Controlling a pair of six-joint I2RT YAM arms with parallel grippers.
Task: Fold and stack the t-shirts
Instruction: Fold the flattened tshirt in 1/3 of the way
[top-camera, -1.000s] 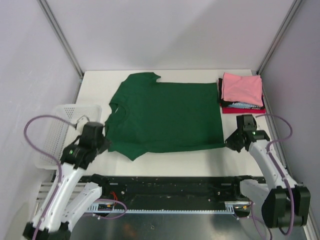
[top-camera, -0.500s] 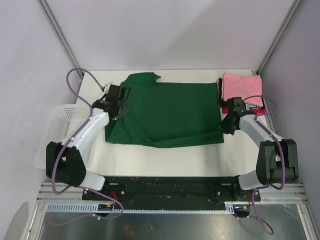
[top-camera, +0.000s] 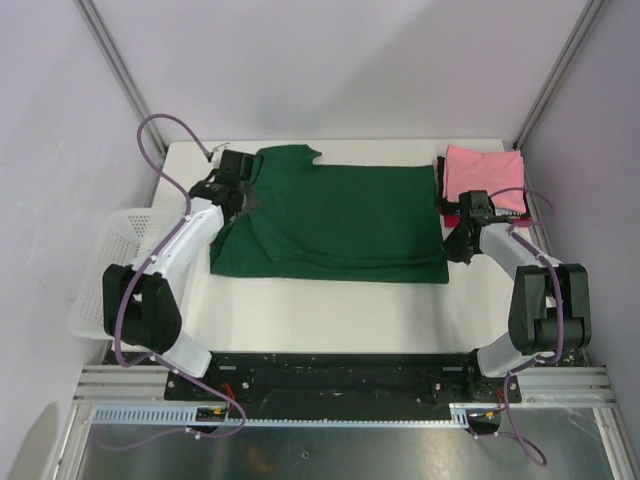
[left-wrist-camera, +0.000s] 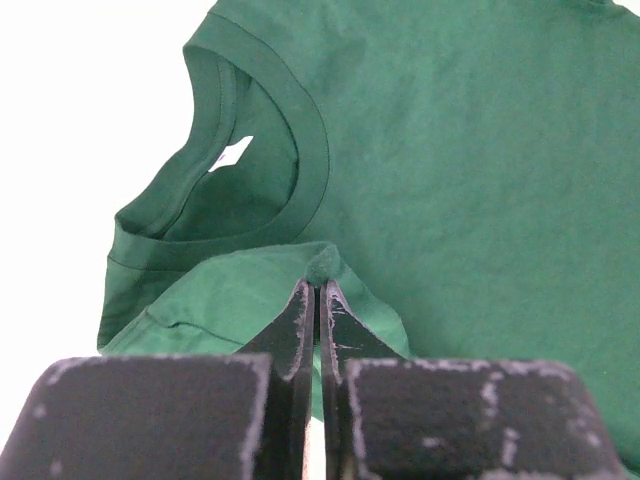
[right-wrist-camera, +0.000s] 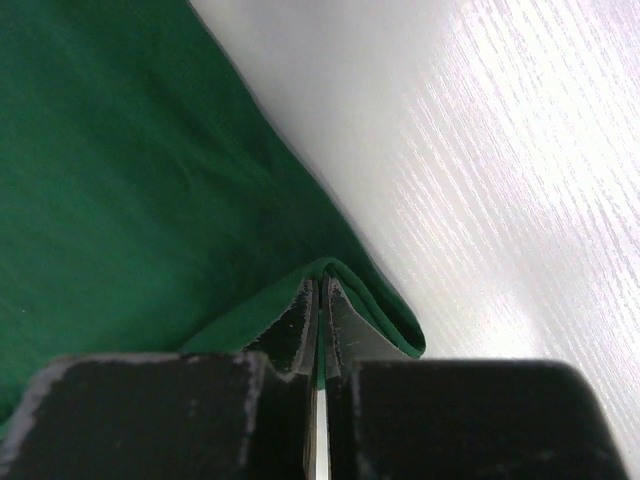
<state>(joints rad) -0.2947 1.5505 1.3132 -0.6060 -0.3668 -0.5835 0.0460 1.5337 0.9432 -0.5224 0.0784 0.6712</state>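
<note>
At the bottom of the top view, the 2 arm bases sit along the near edge of the white table (top-camera: 300, 320). A white mesh basket (top-camera: 95, 290) hangs off the table's left edge, at the left of the frame.

The dark green t-shirt (top-camera: 340, 220) lies across the middle of the table. Its near side edge has been lifted and laid over toward the far side, so the cloth forms a wide, doubled band. Its collar is at the left and a sleeve points to the upper centre.

The left gripper (top-camera: 240, 188) is at the shirt's left end, by the collar. In the left wrist view its 2 fingers (left-wrist-camera: 300, 320) are pressed together on a small peak of green cloth, with the ribbed neckline (left-wrist-camera: 300, 170) just beyond them at the upper left of the frame. This gripper (left-wrist-camera: 318, 292) is clamped on the shirt.

The right gripper (top-camera: 455, 243) is at the shirt's right edge, centre right of the frame. In the right wrist view its jaws are closed on a folded ridge of the green cloth (right-wrist-camera: 120, 180), which fills the left side. Bare table shows at the upper right. That gripper (right-wrist-camera: 318, 285) also pinches the shirt.

Farther back, at the upper right of the top view, a folded pink t-shirt (top-camera: 485, 175) tops a small stack. A black layer (top-camera: 440, 185) shows at the stack's left edge, just beside the green shirt's far right corner.
</note>
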